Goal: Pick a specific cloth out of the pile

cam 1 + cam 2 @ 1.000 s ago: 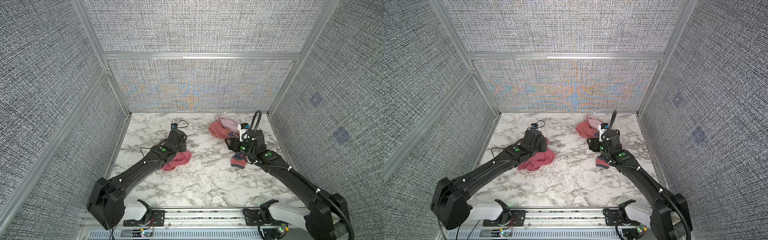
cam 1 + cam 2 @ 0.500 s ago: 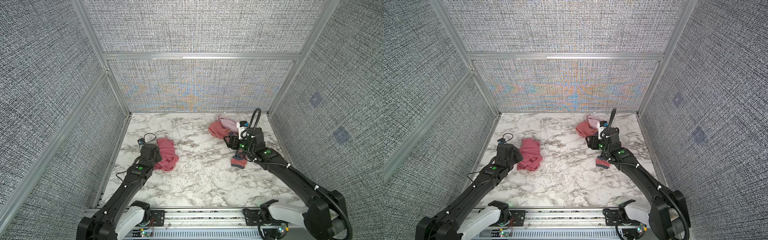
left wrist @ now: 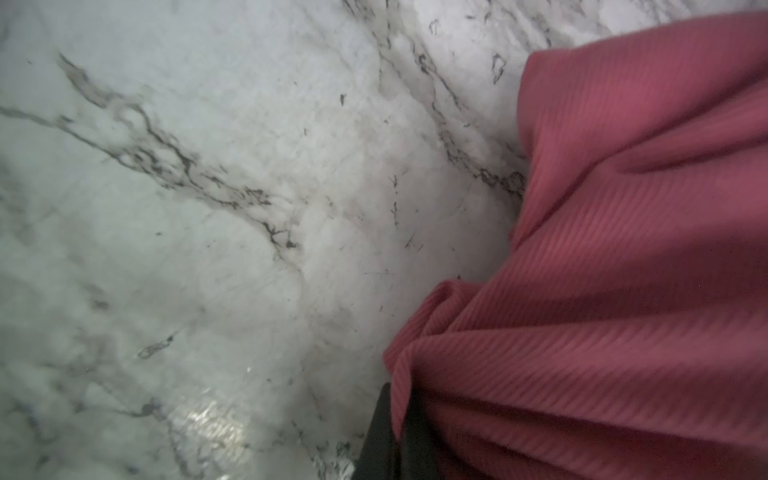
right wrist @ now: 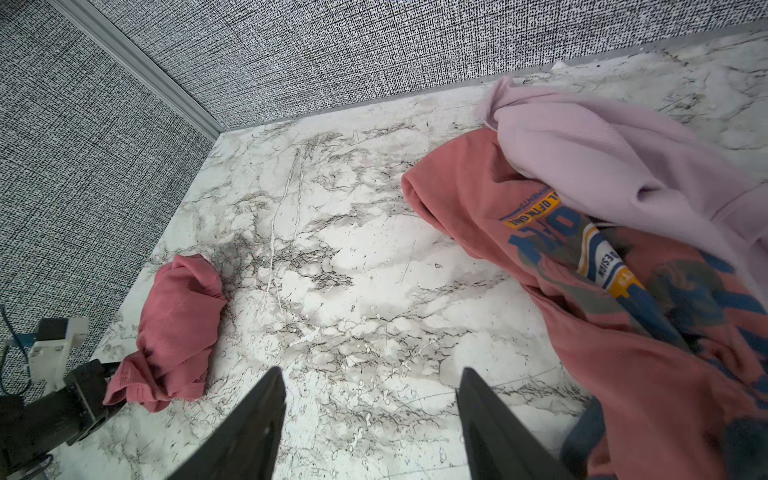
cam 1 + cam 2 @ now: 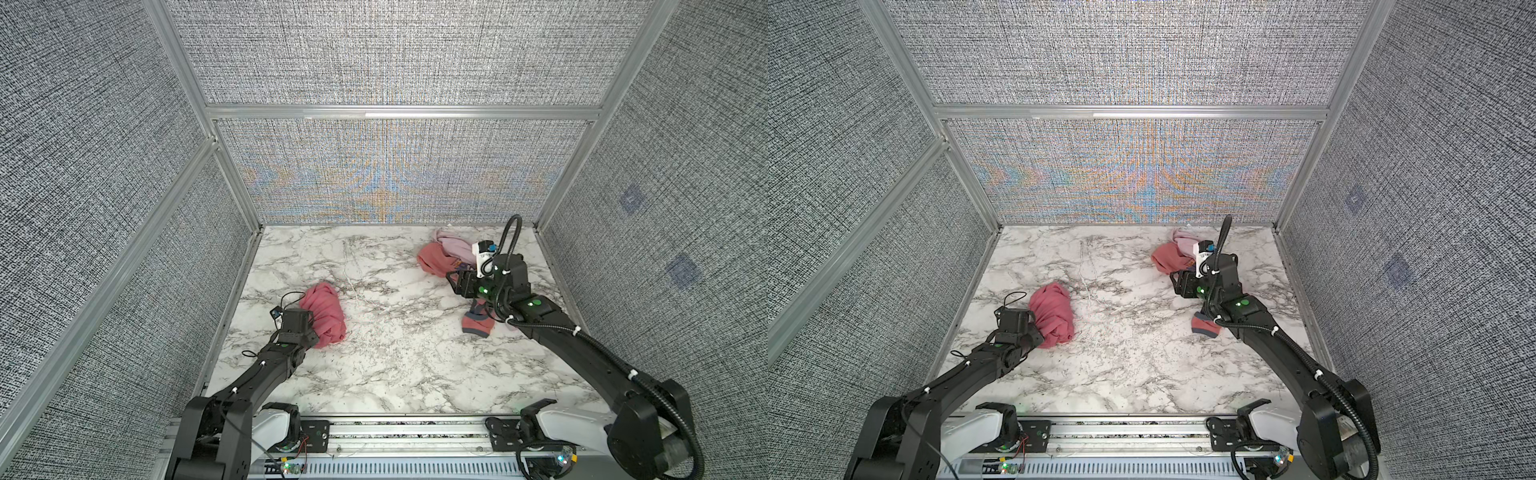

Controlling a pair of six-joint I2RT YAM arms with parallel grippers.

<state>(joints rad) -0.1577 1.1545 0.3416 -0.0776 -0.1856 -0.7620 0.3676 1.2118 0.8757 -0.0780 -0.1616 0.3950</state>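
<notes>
Looking down through both top views, I see the cloth (image 5: pixel 326 313) lying crumpled on the marble tabletop (image 5: pixel 395 365) at the left side, well apart from the pile (image 5: pixel 438 255) in the far right corner. My left gripper (image 5: pixel 311 332) is clenched on a bunched edge of it (the left wrist view shows ribbed red folds gathered against one dark finger (image 3: pixel 384 436)). My right gripper (image 4: pixel 372 374) stands spread and grasps nothing. Its jaws sit over bare marble just beside the printed red garment (image 4: pixel 602 332). The pale lilac-pink cloth (image 4: pixel 602 166) lies on top of that printed one, near the back wall (image 5: pixel 395 166). A grey-blue trimmed end (image 5: pixel 478 328) pokes out under the right arm (image 5: pixel 561 332).
</notes>
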